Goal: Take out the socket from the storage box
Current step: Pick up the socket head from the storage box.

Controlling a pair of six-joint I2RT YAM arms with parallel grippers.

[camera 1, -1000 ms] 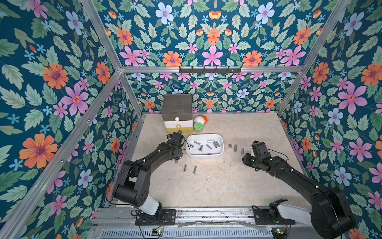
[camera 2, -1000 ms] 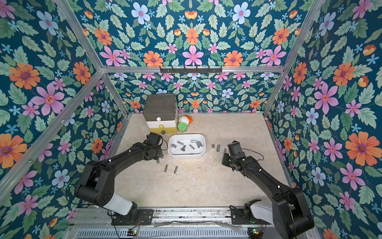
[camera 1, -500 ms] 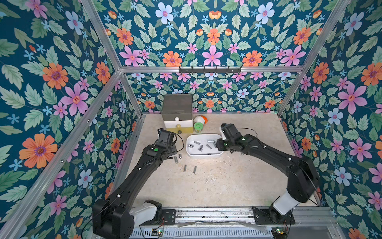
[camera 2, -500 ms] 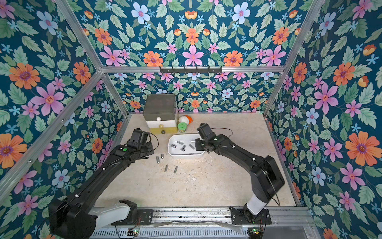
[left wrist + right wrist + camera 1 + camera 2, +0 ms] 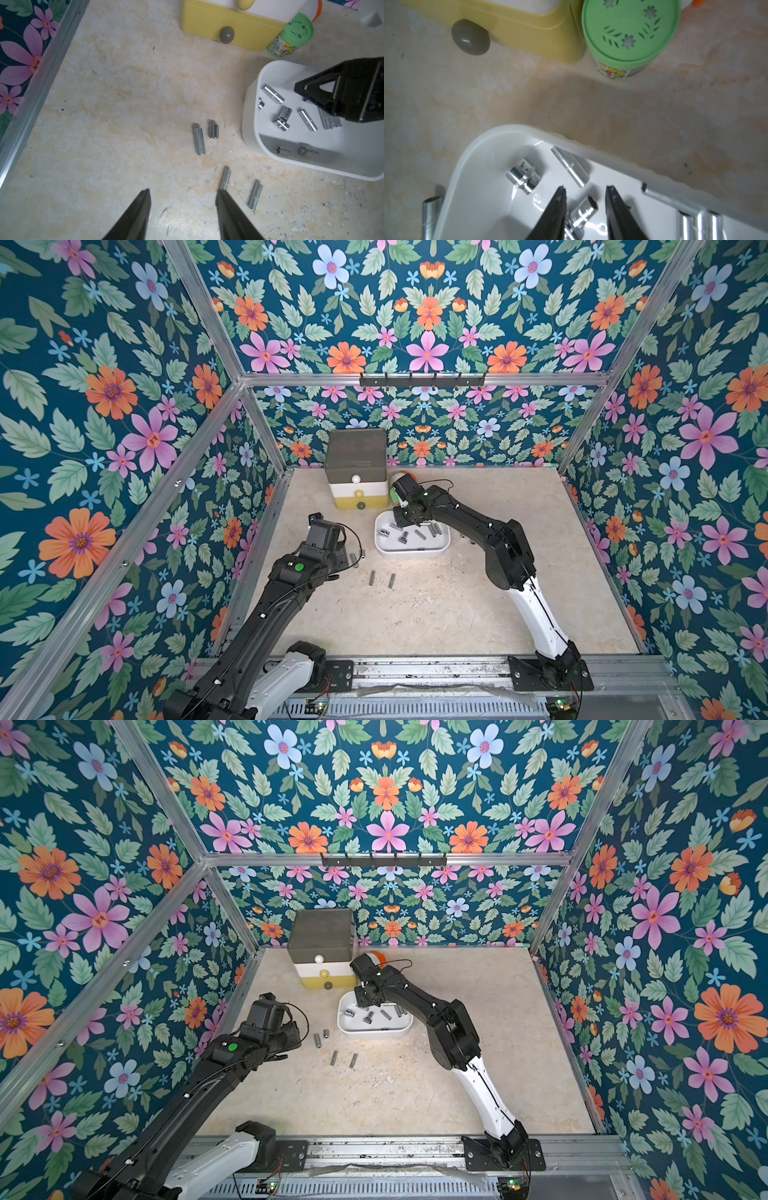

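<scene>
Socket (image 5: 581, 214) lies in storage box (image 5: 529, 129) between parted jaws of right gripper (image 5: 586, 188); slick chrome could squirt free on closing.

Storage box (image 5: 411, 552) on the table (image 5: 519, 510), before the drawer tower (image 5: 356, 472).
A round container (image 5: 291, 35) stands just beside the tower's right side, behind the box. Several sockets (image 5: 420, 534) lie in the box; four loose sockets (image 5: 372, 578) lie on the table, near its left side.
</scene>
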